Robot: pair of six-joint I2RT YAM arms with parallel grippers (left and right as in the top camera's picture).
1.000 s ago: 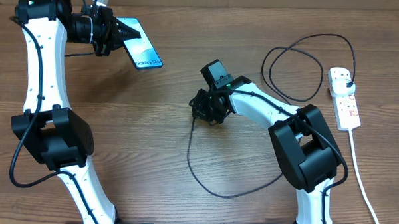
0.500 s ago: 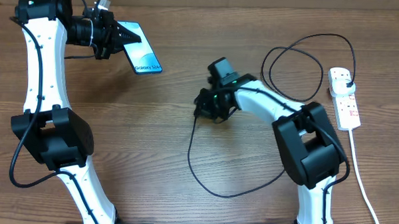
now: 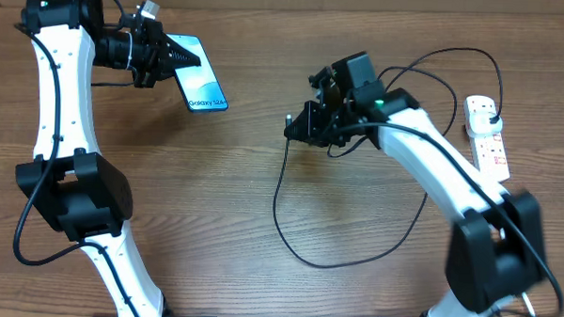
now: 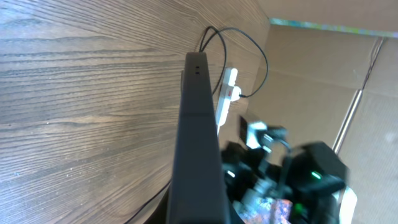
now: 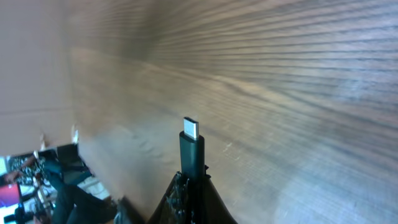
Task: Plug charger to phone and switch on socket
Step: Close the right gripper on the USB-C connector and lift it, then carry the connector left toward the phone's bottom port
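Observation:
My left gripper (image 3: 161, 53) is shut on the phone (image 3: 199, 74), holding it in the air at the upper left, its light-blue screen up and the "Galaxy" end pointing to the front. In the left wrist view the phone (image 4: 198, 137) shows edge-on as a dark bar. My right gripper (image 3: 302, 129) is shut on the charger's connector end (image 5: 191, 149); the silver tip points toward the back. The black charger cable (image 3: 289, 229) loops over the table and its plug (image 3: 491, 116) sits in the white socket strip (image 3: 488, 142) at the right.
The strip's thick white cord (image 3: 509, 251) runs down the right side toward the front edge. A cardboard wall (image 4: 323, 68) stands behind the table. The wooden table (image 3: 196, 203) has open surface between the arms.
My right gripper has lifted the connector off the table and moved up and right, its tip pointing toward the back. The left gripper has tilted the phone slightly.

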